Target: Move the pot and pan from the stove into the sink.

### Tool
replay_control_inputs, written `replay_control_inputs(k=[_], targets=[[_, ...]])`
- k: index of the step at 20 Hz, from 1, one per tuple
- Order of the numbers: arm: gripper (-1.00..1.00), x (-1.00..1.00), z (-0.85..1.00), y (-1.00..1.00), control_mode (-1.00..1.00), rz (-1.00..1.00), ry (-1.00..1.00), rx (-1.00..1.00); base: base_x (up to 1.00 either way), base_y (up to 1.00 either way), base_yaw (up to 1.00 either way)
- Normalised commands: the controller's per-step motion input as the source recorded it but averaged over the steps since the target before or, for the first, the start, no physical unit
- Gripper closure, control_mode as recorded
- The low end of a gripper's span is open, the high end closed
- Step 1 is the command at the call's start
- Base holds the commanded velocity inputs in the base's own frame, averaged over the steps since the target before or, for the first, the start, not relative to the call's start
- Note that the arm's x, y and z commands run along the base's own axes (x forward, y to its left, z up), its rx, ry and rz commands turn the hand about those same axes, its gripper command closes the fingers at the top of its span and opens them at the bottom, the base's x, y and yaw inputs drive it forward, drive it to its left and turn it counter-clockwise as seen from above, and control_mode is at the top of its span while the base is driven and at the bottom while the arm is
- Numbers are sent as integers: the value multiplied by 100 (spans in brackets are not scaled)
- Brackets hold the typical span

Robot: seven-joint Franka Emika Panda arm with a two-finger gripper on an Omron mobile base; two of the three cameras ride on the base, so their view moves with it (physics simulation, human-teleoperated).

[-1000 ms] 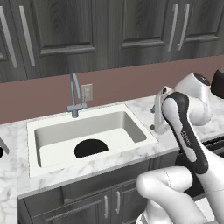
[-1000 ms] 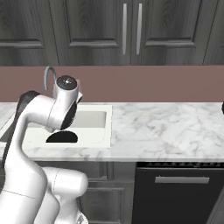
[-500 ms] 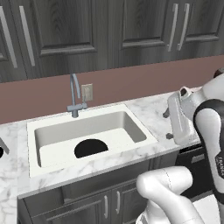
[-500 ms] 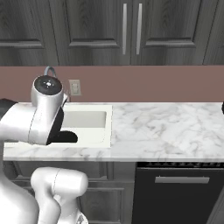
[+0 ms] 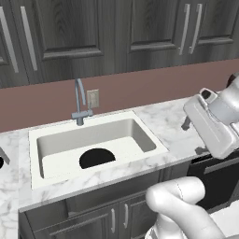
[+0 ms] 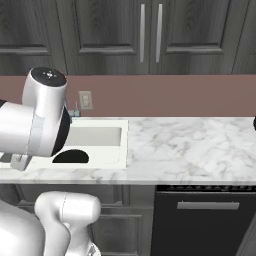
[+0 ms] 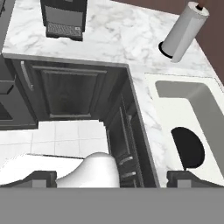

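Arm has swung rightward since earlier frame; two-finger gripper (image 7: 111, 178) jaws wide apart, holding nothing. One flat black drain lies in white recessed sink (image 5: 138, 133); one curved silver faucet (image 5: 80, 102)

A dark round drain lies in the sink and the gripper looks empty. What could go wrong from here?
1. The dark round drain takes up part of the sink floor, so a piece may land on it and block it.
2. The faucet arches over the basin and could be struck when a load is lowered.
3. The open gripper swings wide off the counter, and the paper towel roll beside the sink could be knocked.
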Motion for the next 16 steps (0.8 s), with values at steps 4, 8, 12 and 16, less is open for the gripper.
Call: replay_control_inputs(k=[4, 8, 12, 16], targets=[[-100, -20, 2, 3, -100, 6, -4, 0, 0, 0, 0], [-100, 0, 0, 0, -100, 0, 0, 0, 0, 0, 0], [-100, -4, 0, 0, 100, 0, 0, 0, -53, -6, 0], [-100, 0, 0, 0, 100, 0, 0, 0, -82, -11, 0]])
